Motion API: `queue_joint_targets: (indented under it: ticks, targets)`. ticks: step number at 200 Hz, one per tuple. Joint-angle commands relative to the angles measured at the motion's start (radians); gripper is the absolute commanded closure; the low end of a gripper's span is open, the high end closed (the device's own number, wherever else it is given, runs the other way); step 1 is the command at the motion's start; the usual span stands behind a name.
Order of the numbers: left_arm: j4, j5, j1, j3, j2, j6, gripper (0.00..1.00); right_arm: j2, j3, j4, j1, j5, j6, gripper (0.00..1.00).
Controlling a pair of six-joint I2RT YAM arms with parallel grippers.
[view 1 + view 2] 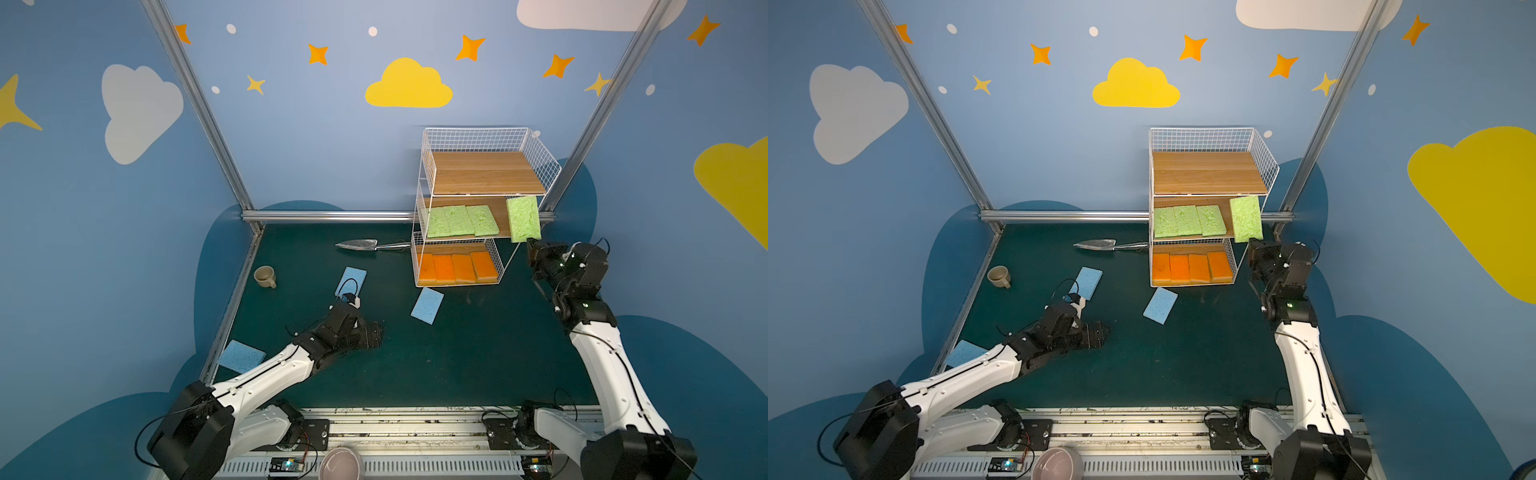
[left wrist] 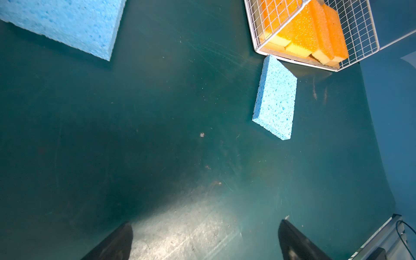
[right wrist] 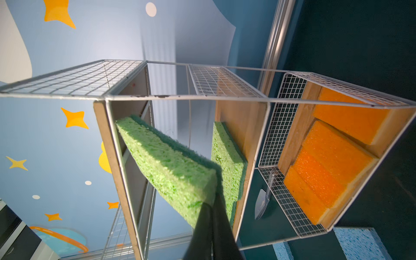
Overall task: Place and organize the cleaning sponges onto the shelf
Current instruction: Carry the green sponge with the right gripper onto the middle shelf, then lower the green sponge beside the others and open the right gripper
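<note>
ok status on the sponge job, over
Right gripper shut on green sponge, held up at the shelf, middle level. Left gripper open, empty, low over the table. Three blue sponges loose on it. Trowel and mug clear of both.

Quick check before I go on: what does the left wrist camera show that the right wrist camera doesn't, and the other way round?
Left wrist only: the left pincer, open and empty above the mat.

Right wrist only: the right pincer shut on a green sponge, held at the level of the shelf's middle tier, where a second green sponge lies. A metal trowel shows through the mesh.

Both: the shelf's bottom tier with its orange sponges, and blue sponges lying on the mat.
</note>
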Motion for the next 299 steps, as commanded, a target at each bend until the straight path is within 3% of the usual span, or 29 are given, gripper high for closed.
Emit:
queue_joint_targets:
  ticks: [1,85,299]
  targets:
    - [0.014,0.012,0.004,0.046,0.029,0.017,0.0,0.038,0.05,0.049,-0.012,-0.015,-0.007,1.0]
    - [0.001,0.028,0.005,0.127,0.095,0.009,0.0,0.201,0.093,0.21,-0.035,-0.097,0.055,1.0]
    - [-0.004,0.048,0.006,0.142,0.129,0.001,0.0,0.322,0.143,0.183,-0.058,-0.189,0.006,1.0]
